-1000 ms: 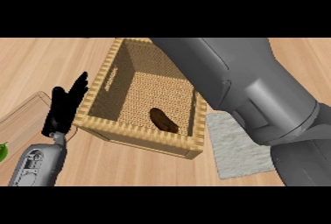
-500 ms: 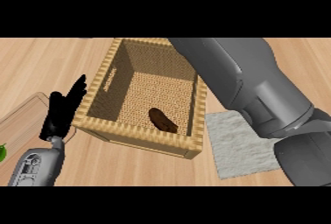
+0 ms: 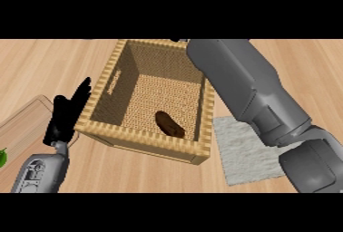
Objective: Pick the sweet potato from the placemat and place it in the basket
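The sweet potato [image 3: 170, 124], dark brown and oblong, lies on the floor of the woven basket [image 3: 144, 145], near its front right corner. The grey placemat [image 3: 244, 152] lies bare to the right of the basket. My left hand [image 3: 67, 113] stands open with fingers up, just outside the basket's left wall. My right forearm [image 3: 248, 90] runs from the lower right up over the basket's right rim. Only a dark sliver of my right hand [image 3: 178, 40] shows at the top edge of the view, beyond the basket's far rim.
A wooden board [image 3: 23, 124] lies at the left edge, partly behind my left hand. A bit of something green [image 3: 2, 158] shows at the left border. Pale wooden counter surrounds the basket.
My right arm has drawn back to the right and upward, uncovering more of the basket's inside and of the placemat. The sweet potato and my left hand stay where they were.
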